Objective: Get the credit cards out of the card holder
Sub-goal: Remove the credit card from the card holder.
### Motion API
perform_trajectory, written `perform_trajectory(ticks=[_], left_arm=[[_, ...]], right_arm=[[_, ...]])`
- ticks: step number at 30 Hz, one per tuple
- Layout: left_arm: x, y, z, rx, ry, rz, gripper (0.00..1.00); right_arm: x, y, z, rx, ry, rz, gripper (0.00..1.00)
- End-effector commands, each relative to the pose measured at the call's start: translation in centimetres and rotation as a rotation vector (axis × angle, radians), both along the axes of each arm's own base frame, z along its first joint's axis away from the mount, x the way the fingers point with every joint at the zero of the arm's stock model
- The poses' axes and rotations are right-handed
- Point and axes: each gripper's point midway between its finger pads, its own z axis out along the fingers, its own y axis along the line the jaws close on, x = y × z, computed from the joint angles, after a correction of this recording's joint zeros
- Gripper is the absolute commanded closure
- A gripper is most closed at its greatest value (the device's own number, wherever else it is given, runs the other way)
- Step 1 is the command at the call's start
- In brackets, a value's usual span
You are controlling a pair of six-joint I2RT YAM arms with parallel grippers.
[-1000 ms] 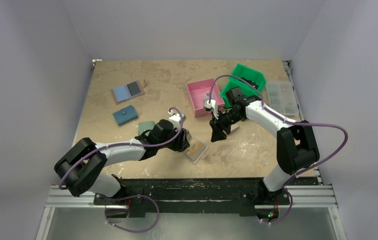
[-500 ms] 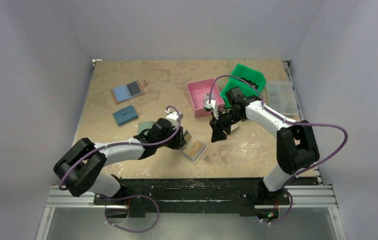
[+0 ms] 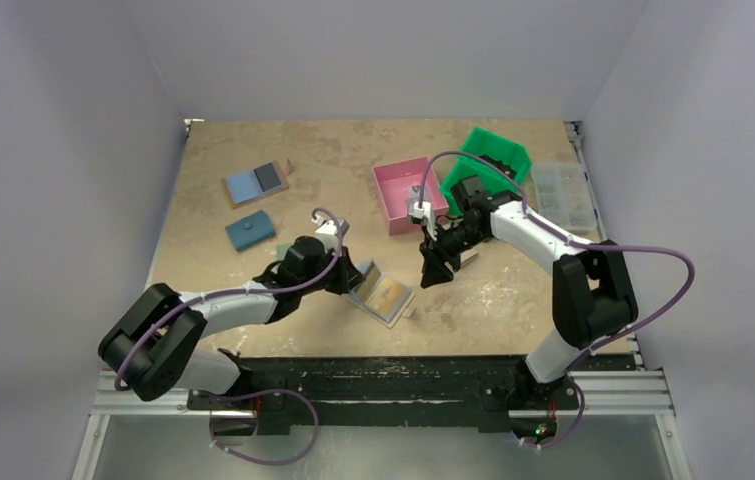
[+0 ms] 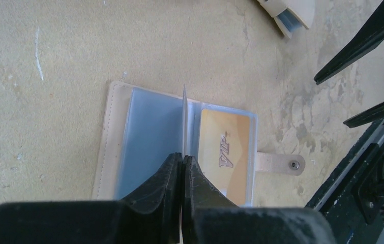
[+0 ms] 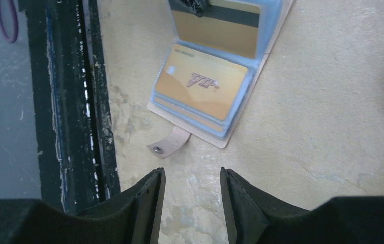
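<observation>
Card holder (image 3: 385,297): lies open on the desk (image 3: 353,160), near the front edge, between the two arms; snap tab (image 5: 169,144) flat on the desk.
Left tool (image 4: 183,158): pinched tight on a thin inner leaf of the holder; the leaf stands on edge.
Gold card (image 5: 205,81): face up in the panel on the tab side.
Striped card (image 5: 215,25): in the raised leaf, dark stripe showing.
Right tool (image 5: 192,175): partly spread, empty, near the holder, not touching it.

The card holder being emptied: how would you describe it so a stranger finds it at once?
Look at the near edge of the table, between the two arms. The card holder lies open, one leaf pinched by the left gripper. Unlike the open holder far left, it shows a gold VIP card.
</observation>
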Motion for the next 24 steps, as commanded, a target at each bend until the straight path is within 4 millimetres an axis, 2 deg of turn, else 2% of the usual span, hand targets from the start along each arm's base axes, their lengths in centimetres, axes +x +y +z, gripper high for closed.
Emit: perform_trajectory(ticks=[1, 6, 10, 16, 20, 24], left_arm=[[0.4, -0.8, 4.8, -0.214, -0.091, -0.008, 1.0], [-0.6, -0.8, 8.8, -0.423, -0.141, 0.02, 1.0], [-1.2, -0.1, 11.5, -0.592, -0.177, 0.063, 1.0], [-1.8, 0.4, 13.3, -0.775, -0.181, 0.106, 1.0], [-1.8, -0.7, 13.9, -0.815, -0.184, 0.119, 1.0], [-1.5, -1.0, 14.0, -0.859, -0.183, 0.162, 1.0]], right_arm=[[-2.2, 1.5, 1.7, 0.127, 0.058, 0.08, 0.49], [-3.7, 3.2, 4.0, 0.29, 0.129, 0.115, 0.48], [-3.9, 4.4, 5.3, 0.391, 0.201, 0.081, 0.46], [-2.7, 5.8, 6.9, 0.471, 0.276, -0.069, 0.42], [-1.8, 6.3, 7.8, 0.514, 0.341, -0.219, 0.33], [-1.9, 6.6, 7.2, 0.535, 0.454, -0.272, 0.33]])
